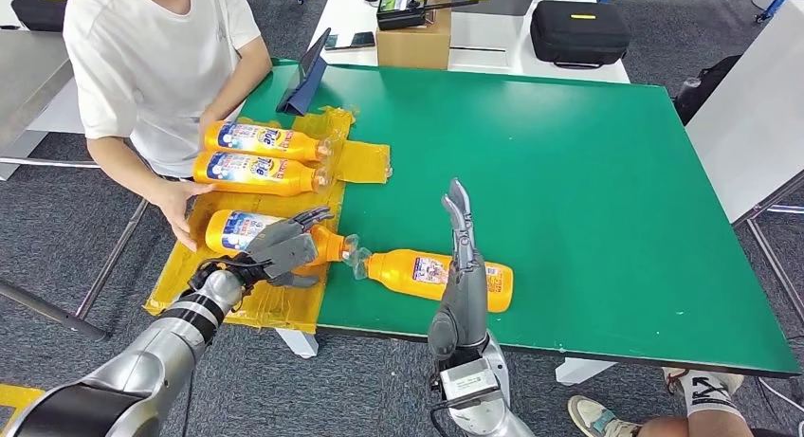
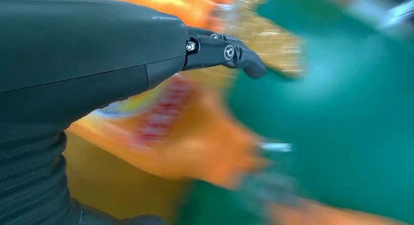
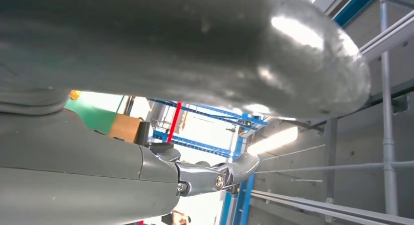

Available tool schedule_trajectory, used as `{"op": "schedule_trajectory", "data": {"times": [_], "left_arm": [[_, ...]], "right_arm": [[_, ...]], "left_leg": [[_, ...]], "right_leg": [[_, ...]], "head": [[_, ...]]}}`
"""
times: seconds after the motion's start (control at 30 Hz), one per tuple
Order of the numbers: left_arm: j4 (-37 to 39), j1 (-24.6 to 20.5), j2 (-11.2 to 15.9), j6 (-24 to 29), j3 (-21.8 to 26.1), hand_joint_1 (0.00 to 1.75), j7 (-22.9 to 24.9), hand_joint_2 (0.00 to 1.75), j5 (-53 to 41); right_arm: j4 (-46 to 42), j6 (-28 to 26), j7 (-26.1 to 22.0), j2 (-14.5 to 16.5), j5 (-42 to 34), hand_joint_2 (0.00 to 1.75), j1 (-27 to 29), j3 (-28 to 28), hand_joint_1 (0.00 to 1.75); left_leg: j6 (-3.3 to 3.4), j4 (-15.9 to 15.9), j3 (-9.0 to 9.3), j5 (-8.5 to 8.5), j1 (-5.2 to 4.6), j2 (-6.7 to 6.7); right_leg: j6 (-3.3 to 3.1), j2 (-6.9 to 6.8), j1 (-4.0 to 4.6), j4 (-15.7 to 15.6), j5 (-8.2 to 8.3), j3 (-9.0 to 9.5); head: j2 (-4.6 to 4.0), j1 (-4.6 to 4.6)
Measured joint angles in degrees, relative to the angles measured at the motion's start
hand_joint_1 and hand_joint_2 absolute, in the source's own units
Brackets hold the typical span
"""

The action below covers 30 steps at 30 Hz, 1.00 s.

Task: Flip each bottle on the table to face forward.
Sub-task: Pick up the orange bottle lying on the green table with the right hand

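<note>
Two orange bottles [image 1: 261, 138] [image 1: 254, 172] lie on the yellow mat [image 1: 365, 160] with their labels up. A third bottle [image 1: 235, 230] lies nearer on the mat. My left hand [image 1: 284, 249] is over its neck end, fingers spread across the top and thumb below; in the left wrist view the fingers [image 2: 227, 54] are stretched out above the blurred bottle [image 2: 195, 142]. The fourth bottle [image 1: 427, 269] lies on the green table [image 1: 569, 172], cap toward the mat. My right hand [image 1: 462, 233] stands upright in front of it, fingers [image 3: 215, 173] straight and holding nothing.
A person in a white shirt sits at the table's left, one hand [image 1: 180, 209] at the mat's edge. A tablet [image 1: 305, 77], a cardboard box [image 1: 412, 44] and a black case [image 1: 578, 29] stand at the back. Another person's shoe [image 1: 702, 394] is at the near right.
</note>
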Motion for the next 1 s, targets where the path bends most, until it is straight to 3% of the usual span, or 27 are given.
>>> {"op": "schedule_trajectory", "data": {"times": [0.17,0.4,0.53,0.7,0.87,1.0], "left_arm": [[-9.34,4.49,-2.1,-7.71,4.42,0.0,-4.82,1.75,12.75],[-32.18,13.05,-6.44,-12.92,7.43,0.0,-1.77,1.75,38.79],[-43.66,16.74,-8.29,-11.47,8.17,0.0,0.0,1.75,49.45],[-53.33,21.65,-10.09,-10.6,9.73,0.0,3.21,1.75,60.86],[-60.22,28.54,-11.72,-8.63,11.37,0.0,3.81,1.75,65.47],[-64.03,32.33,-12.81,-7.74,12.6,0.0,4.01,1.75,66.35]], "right_arm": [[0.45,0.01,0.0,0.0,-0.17,0.0,-0.05,0.01,0.0],[0.95,-1.24,0.0,-0.05,2.71,0.0,-0.05,-0.01,0.0],[3.41,-1.56,0.47,-0.24,10.33,1.75,-0.01,-1.39,0.0],[8.66,-2.77,6.11,-1.39,24.93,1.75,0.22,-6.3,0.0],[13.58,3.25,16.34,-3.96,36.01,1.75,1.05,-12.72,0.0],[17.54,5.32,19.17,-5.78,39.65,1.75,1.38,-15.78,0.0]], "left_leg": [[0.0,0.0,-0.11,-0.01,0.01,0.0],[0.0,0.0,-0.33,-0.02,0.02,0.03],[0.0,0.0,-0.36,-0.04,0.01,0.02],[0.01,0.0,-0.36,-0.04,0.01,0.0],[0.02,0.01,-0.38,-0.05,-0.01,-0.01],[0.03,0.01,-0.4,-0.07,-0.01,-0.02]], "right_leg": [[0.0,0.03,0.01,0.0,0.0,-0.12],[0.0,0.06,0.01,0.0,0.0,-0.34],[0.0,0.05,0.01,-0.01,0.0,-0.36],[0.0,0.05,0.01,-0.02,0.0,-0.35],[0.01,0.04,-0.01,-0.05,-0.01,-0.35],[0.01,0.04,0.0,-0.05,-0.01,-0.38]], "head": [[0.01,-0.01],[0.01,-0.01],[0.01,-0.01],[0.0,0.0],[0.01,-0.02],[0.01,-0.01]]}}
